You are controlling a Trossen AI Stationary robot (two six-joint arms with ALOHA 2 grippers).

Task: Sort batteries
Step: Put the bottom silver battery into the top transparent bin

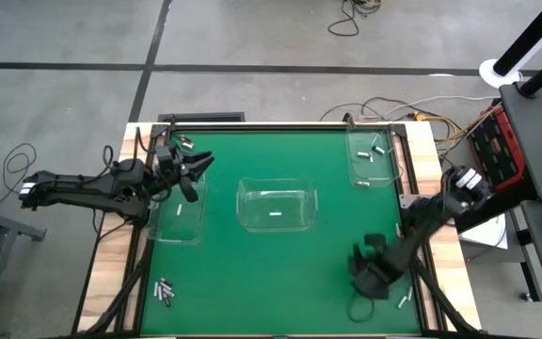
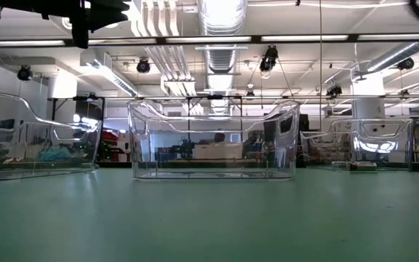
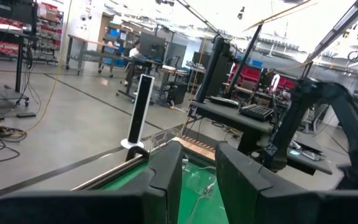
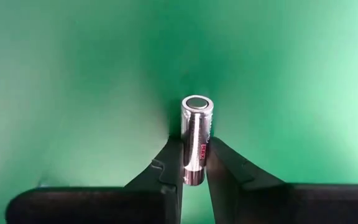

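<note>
Right wrist view: right tool (image 4: pixel 193 163) grips battery (image 4: pixel 196 138); green mat (image 4: pixel 73 74) around.

My right gripper (image 4: pixel 194 163) clamps one silvery battery (image 4: pixel 196 138) above the green mat. One lies in the centre bin; others lie at the mat's near-left corner (image 1: pixel 165 293).

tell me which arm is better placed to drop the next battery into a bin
Right. Its end effector is shut on a battery above the green mat. The left end effector hovers open and empty over the left bin.
</note>
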